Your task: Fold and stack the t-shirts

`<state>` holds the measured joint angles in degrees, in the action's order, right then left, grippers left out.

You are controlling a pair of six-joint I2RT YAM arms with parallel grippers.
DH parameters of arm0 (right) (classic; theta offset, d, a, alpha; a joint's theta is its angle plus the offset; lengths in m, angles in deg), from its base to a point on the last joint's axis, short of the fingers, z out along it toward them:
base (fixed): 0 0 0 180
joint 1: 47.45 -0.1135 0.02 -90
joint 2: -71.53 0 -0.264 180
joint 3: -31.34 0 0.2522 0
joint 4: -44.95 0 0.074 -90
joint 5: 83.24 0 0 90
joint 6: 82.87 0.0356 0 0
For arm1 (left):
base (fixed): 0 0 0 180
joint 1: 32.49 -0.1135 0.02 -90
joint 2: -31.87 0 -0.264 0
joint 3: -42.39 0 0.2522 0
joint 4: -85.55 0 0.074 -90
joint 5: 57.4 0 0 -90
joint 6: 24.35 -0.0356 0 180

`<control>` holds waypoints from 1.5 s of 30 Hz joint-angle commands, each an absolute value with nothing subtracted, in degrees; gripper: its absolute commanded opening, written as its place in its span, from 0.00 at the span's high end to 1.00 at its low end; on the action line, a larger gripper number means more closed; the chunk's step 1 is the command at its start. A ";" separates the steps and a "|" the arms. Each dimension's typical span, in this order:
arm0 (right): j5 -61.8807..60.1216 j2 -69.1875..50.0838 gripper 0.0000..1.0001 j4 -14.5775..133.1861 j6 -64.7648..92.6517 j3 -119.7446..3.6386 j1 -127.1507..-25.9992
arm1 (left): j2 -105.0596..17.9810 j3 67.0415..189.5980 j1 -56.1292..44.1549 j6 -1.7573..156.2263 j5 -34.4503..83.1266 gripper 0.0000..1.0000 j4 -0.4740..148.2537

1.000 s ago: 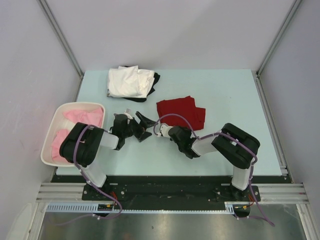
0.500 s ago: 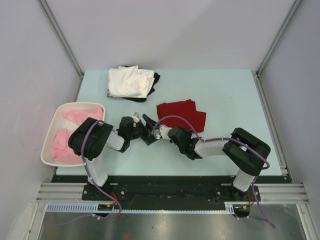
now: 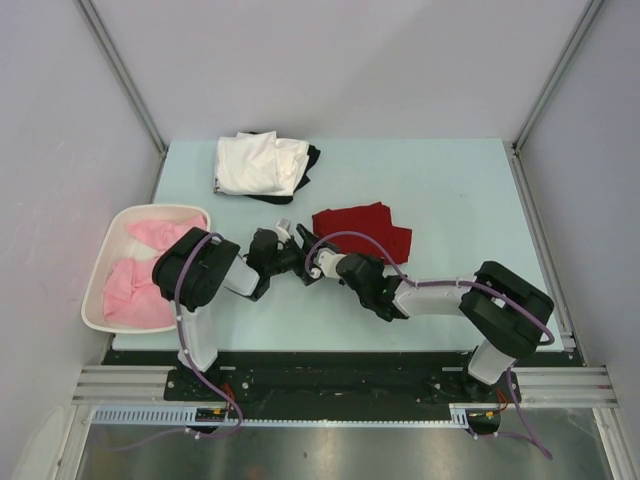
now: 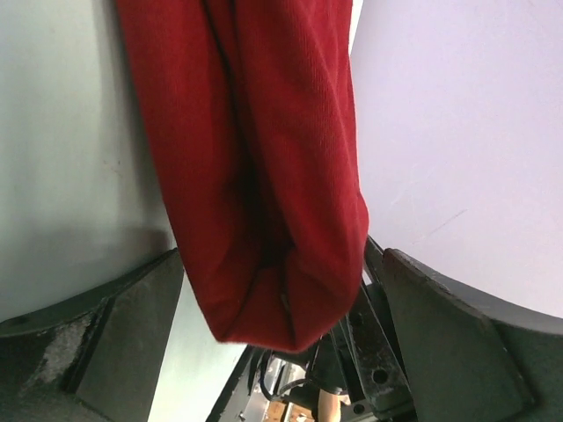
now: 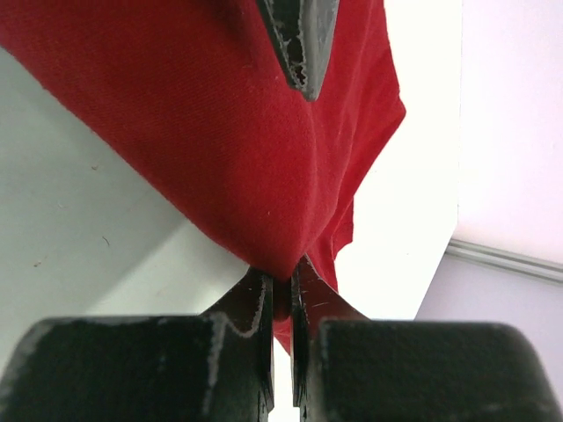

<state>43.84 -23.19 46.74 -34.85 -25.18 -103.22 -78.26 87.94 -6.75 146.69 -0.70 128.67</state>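
Observation:
The dark red t-shirt [image 3: 362, 228] lies folded in the middle of the table. My right gripper [image 3: 322, 252] is shut on the shirt's near-left edge; in the right wrist view the jaws [image 5: 281, 283] pinch a fold of the red cloth [image 5: 220, 132]. My left gripper [image 3: 298, 244] is open at the same corner, and the shirt's folded end [image 4: 255, 176] hangs between its spread fingers [image 4: 132, 308] without being clamped. One left finger tip [image 5: 299, 44] shows above the cloth in the right wrist view. A white t-shirt [image 3: 258, 163] lies on a black one [image 3: 311, 158] at the back left.
A white plastic basket [image 3: 100, 290] at the left edge holds pink t-shirts [image 3: 150, 270]. Both forearms lie low over the table's near half, meeting close together just left of the red shirt. Metal frame posts stand at the back corners.
My left gripper has moved right, up to the red shirt's corner. My right arm has stretched out lower, its elbow shifting right, with its gripper staying at the shirt's edge.

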 commanded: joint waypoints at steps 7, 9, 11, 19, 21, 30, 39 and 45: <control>46.22 -17.24 1.00 49.74 -34.19 -25.31 -105.37 | -84.05 95.16 -6.12 145.72 -1.06 0.00 123.12; 46.49 -16.45 1.00 50.70 -33.48 -25.31 -105.98 | -84.76 95.79 -6.12 145.55 -0.54 0.00 121.89; 46.57 -15.92 1.00 51.32 -32.60 -25.31 -106.42 | -85.38 96.23 -6.12 145.37 -0.19 0.00 121.79; 48.16 -13.82 1.00 53.96 -30.75 -25.22 -109.58 | -86.08 97.63 -6.03 142.47 1.05 0.00 118.03; 49.12 -13.20 1.00 54.92 -30.32 -25.05 -110.55 | -86.26 98.07 -5.94 142.03 1.22 0.01 117.32; 50.35 -9.60 1.00 60.36 -28.21 -24.25 -112.83 | -87.31 100.44 -6.29 142.03 0.61 0.58 116.87; 54.48 -4.24 0.00 67.41 -20.04 -24.08 -116.62 | -84.33 109.74 -7.79 135.54 1.05 1.00 105.38; 68.98 -1.51 0.00 60.82 -15.21 -24.17 -116.18 | -81.87 121.86 -9.80 127.19 -1.33 1.00 92.63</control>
<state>57.83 -4.19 65.28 -20.53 -23.56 -116.51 -86.41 112.90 -7.73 134.82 -1.03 100.71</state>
